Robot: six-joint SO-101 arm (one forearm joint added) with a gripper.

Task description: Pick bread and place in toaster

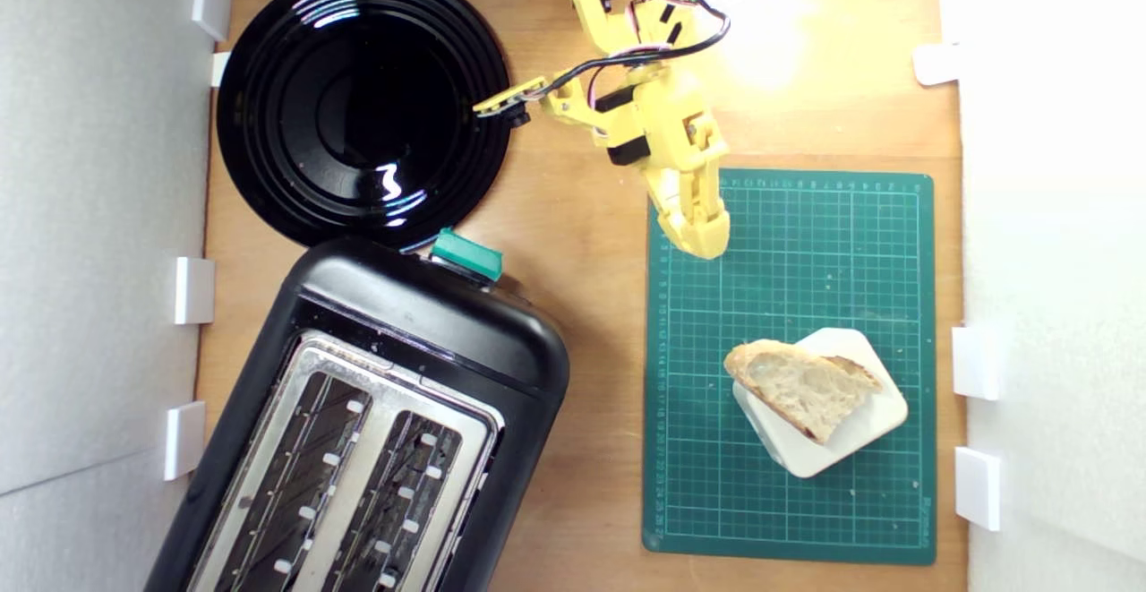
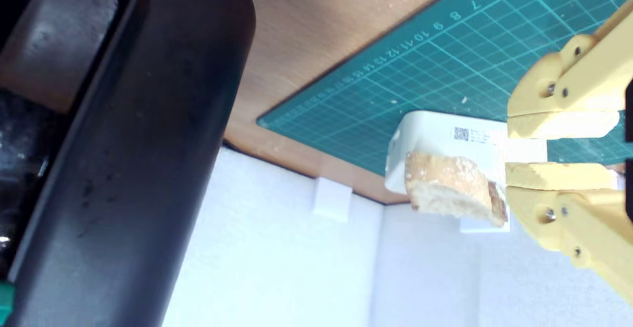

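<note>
My fingers (image 1: 703, 238) hang slightly parted and empty, approaching the bread (image 1: 801, 386) on its white block (image 1: 882, 417) at five o'clock; next, descend and straddle the crust.

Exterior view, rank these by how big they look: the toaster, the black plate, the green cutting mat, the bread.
1. toaster, partly cut off by the frame edge
2. green cutting mat
3. black plate
4. bread, clearly smallest
</note>
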